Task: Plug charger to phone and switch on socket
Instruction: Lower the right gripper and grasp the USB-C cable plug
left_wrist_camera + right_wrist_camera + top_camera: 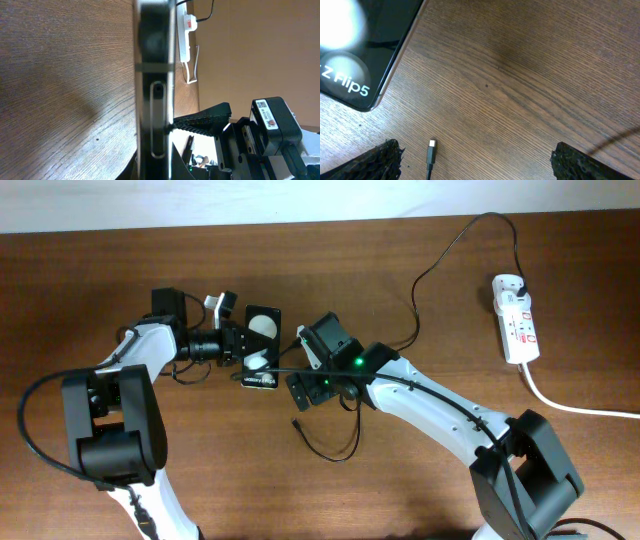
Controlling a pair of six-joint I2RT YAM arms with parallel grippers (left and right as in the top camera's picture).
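From above, the flat, shiny black phone (262, 345) sits left of the middle of the brown wooden table (420, 490), pinched by the left gripper (238, 345), with the long white socket (517, 320) far right. The left wrist view shows the phone's thin edge up close. The right wrist view shows the right gripper (475, 162), its rough black pads wide apart, over the thin charger (431, 152) tip.

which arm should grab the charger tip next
Right. The right gripper is open above the charger tip, which shows between its fingers. The left gripper is over at the phone.
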